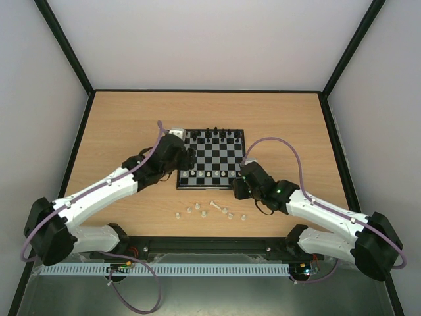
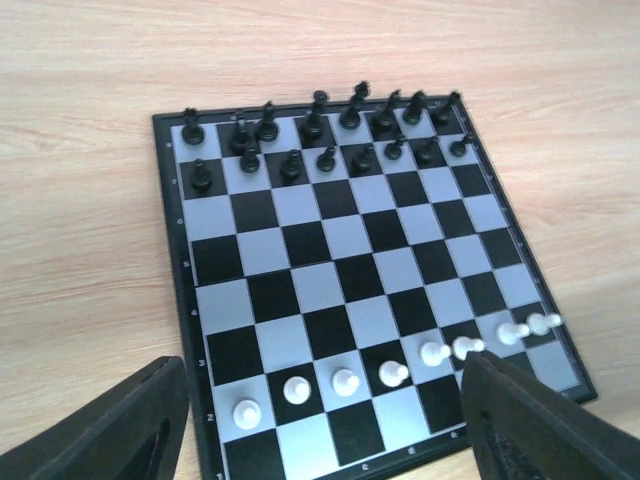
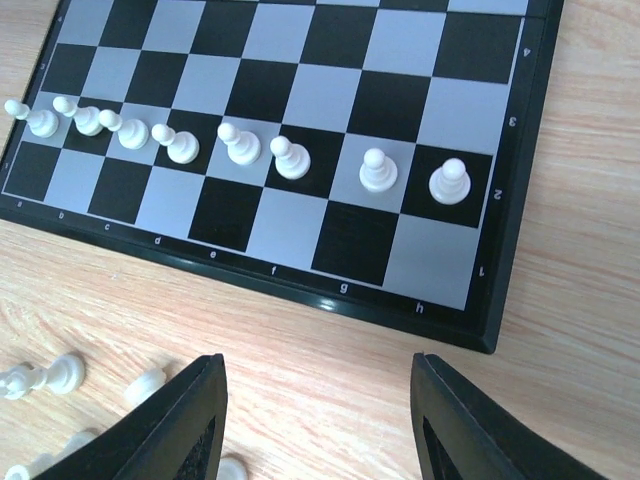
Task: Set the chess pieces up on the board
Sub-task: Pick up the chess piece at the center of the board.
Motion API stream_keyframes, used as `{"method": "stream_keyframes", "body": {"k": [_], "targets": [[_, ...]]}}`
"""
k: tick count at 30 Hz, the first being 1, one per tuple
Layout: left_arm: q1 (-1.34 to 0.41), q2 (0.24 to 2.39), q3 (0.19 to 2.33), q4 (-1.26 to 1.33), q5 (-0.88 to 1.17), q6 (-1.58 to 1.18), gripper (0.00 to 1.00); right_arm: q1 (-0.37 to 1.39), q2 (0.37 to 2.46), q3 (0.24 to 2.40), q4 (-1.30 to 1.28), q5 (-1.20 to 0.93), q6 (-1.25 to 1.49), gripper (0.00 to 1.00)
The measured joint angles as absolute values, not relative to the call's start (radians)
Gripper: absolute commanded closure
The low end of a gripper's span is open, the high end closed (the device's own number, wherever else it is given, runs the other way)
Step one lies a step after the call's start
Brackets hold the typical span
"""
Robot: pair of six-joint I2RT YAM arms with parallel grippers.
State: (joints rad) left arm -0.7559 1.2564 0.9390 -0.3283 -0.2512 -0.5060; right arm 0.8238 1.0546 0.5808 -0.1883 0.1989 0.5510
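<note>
The board point(image 1: 212, 158) lies mid-table. Several white chess pieces point(image 1: 207, 173) stand as a pawn row point(image 2: 345, 382) on its near second rank, seen also in the right wrist view point(image 3: 292, 160). More white pieces point(image 1: 210, 209) lie loose on the wood in front of the board point(image 3: 300, 90), some tipped over point(image 3: 60, 372). My left gripper point(image 1: 186, 158) hovers at the board's left edge point(image 2: 340, 270), open point(image 2: 318, 360), holding nothing. My right gripper point(image 1: 241, 184) is off the board's near right corner, open point(image 3: 318, 360) over bare wood.
Black pieces point(image 1: 214, 135) fill the board's two far ranks point(image 2: 320, 130). The board's nearest rank is unoccupied. A black frame borders the tabletop, with pale walls on three sides. The purple cables loop above both arms.
</note>
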Motion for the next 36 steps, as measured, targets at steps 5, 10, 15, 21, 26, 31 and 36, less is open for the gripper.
{"method": "stream_keyframes", "body": {"k": [5,10,15,21,26,31,36], "targets": [[-0.756,1.208,0.900,-0.289,-0.212,-0.501,0.01,0.839,1.054,0.600,-0.252,0.184,0.606,0.50],[-0.756,1.160,0.825,-0.252,-0.195,-0.505,0.01,0.908,1.032,0.587,-0.319,0.184,0.693,0.50],[-0.756,1.117,0.765,-0.203,-0.181,-0.508,0.01,0.987,1.016,0.573,-0.376,0.202,0.782,0.51],[-0.756,1.109,0.733,-0.168,-0.156,-0.510,0.01,1.086,1.085,0.573,-0.441,0.255,0.884,0.54],[-0.756,1.098,0.724,-0.156,-0.140,-0.513,0.01,1.151,1.168,0.573,-0.479,0.284,0.951,0.56],[-0.756,1.084,0.717,-0.148,-0.131,-0.516,0.01,1.165,1.176,0.573,-0.495,0.296,0.988,0.64],[-0.756,1.084,0.717,-0.141,-0.130,-0.516,0.01,1.166,1.176,0.573,-0.500,0.297,0.999,0.65]]}}
